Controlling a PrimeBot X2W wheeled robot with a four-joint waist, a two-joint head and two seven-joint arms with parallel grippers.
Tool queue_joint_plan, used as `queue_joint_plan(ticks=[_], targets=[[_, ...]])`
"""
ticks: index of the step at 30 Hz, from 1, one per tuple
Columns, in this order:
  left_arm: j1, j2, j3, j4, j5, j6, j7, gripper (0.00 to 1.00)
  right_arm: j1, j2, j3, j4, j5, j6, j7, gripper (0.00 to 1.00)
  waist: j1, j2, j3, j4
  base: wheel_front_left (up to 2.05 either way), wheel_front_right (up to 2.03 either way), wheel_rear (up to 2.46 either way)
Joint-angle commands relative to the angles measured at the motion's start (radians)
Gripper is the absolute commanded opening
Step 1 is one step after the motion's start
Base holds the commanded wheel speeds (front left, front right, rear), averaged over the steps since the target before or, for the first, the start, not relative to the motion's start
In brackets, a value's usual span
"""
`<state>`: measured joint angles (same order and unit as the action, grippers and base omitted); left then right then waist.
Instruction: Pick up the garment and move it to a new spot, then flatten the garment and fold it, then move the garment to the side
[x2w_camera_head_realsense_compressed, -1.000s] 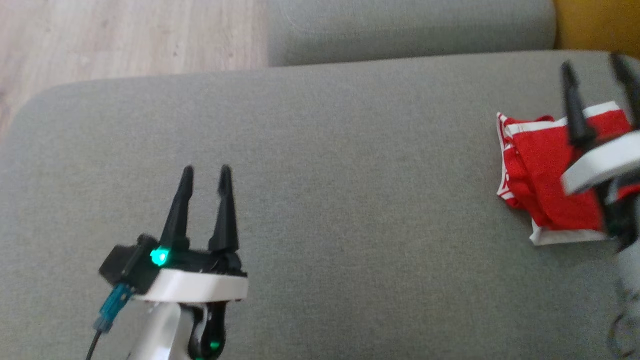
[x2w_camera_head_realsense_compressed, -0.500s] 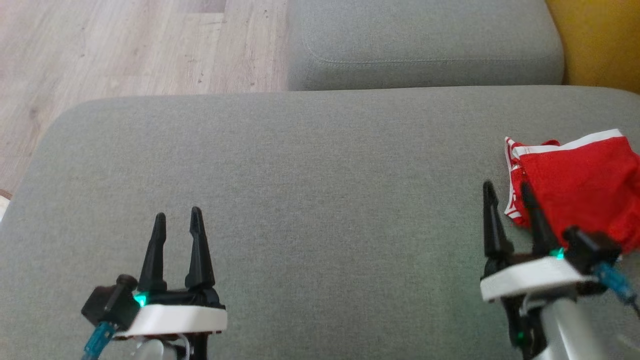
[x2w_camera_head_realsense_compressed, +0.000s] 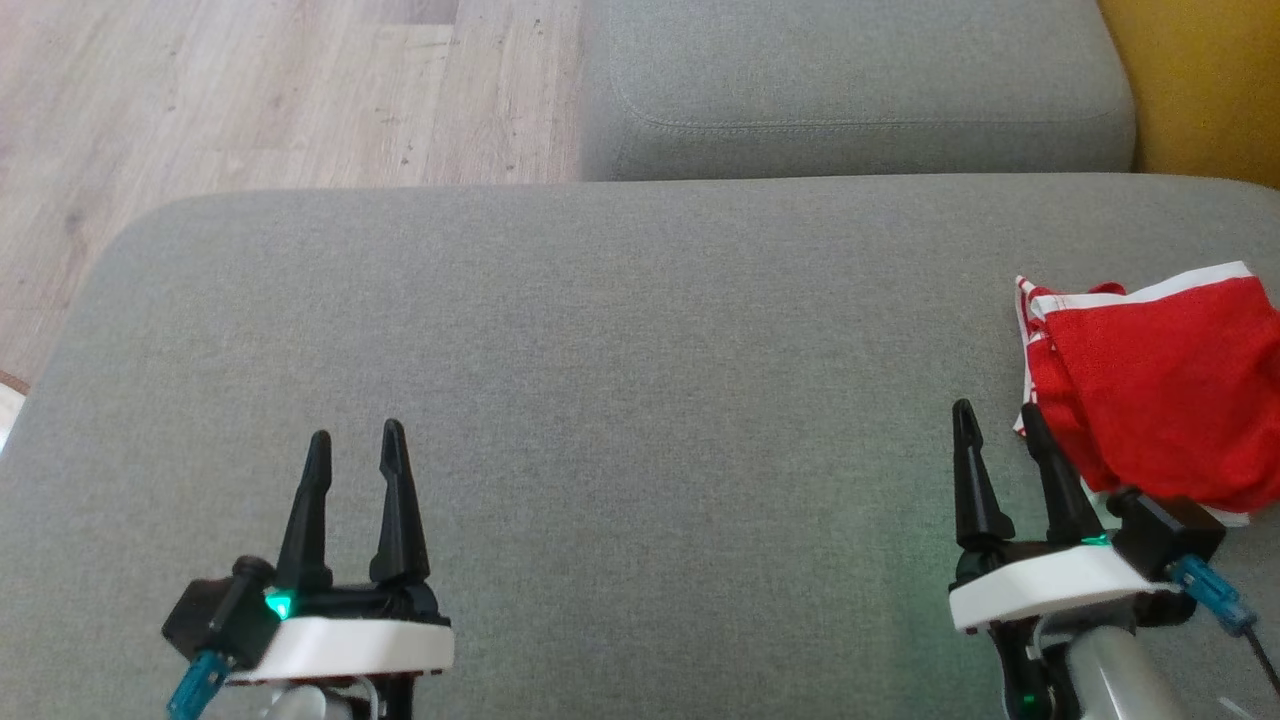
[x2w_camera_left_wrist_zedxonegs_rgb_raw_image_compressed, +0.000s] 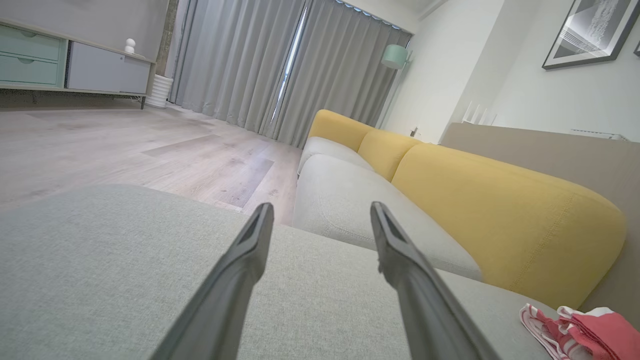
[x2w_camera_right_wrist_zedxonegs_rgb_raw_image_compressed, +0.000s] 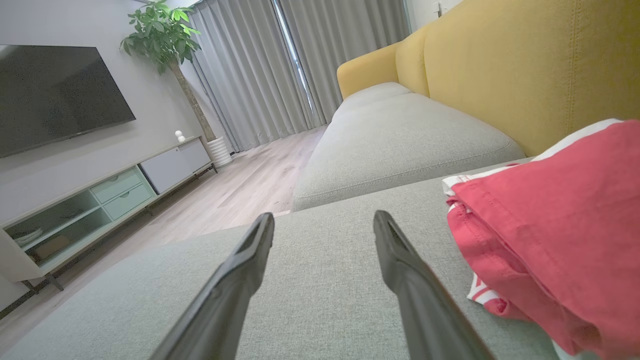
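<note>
Grey cushion (x2w_camera_head_realsense_compressed: 640, 350); red garment (x2w_camera_head_realsense_compressed: 1165, 410) cut off, right edge.

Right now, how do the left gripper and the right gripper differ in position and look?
The right gripper sits close beside the left edge of the red garment; the left gripper is far from it, over bare grey cushion. The right gripper's blue connector sticks out to its right, the left gripper's to its left. Both are open and empty.
</note>
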<state>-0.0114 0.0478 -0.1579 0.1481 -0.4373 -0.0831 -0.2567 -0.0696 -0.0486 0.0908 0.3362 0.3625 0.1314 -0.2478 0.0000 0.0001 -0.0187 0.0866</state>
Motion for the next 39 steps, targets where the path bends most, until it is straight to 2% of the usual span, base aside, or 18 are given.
queue_joint_plan(ticks=[1, 17, 18, 21, 39], targets=[[-0.028, 0.002, 0.041, -0.043, 0.004, -0.005, -0.005, 1.0, -0.037, -0.002, 0.027, -0.031, 0.008, -0.001, -0.013, 1.0, 0.0, -0.0001, -0.002, -0.001, 0.0, 0.0, 0.0], [-0.017, 0.002, 0.056, -0.06, -0.03, 0.016, -0.005, 1.0, -0.033, -0.002, 0.036, -0.044, 0.028, -0.001, -0.014, 1.0, 0.0, -0.0001, -0.005, -0.003, 0.0, 0.0, 0.0], [0.001, 0.0, 0.022, -0.023, -0.031, 0.014, 0.0, 0.0, 0.0, 0.0, 0.009, -0.006, 0.024, 0.0, 0.0, 0.0, 0.0, -0.0001, -0.005, -0.003, 0.0, 0.0, 0.0], [0.014, 0.0, 0.021, 0.024, -0.032, 0.012, 0.001, 0.0, 0.016, 0.002, 0.009, 0.037, 0.024, 0.0, 0.002, 0.0, 0.0, -0.0001, -0.005, -0.003, 0.0, 0.0, 0.0], [-0.001, 0.004, 0.05, 0.035, -0.191, 0.004, 0.047, 0.0, 0.009, -0.002, -0.015, 0.02, 0.195, 0.0, 0.046, 0.0, 0.0, -0.0001, -0.001, -0.014, 0.0, 0.0, 0.0]])
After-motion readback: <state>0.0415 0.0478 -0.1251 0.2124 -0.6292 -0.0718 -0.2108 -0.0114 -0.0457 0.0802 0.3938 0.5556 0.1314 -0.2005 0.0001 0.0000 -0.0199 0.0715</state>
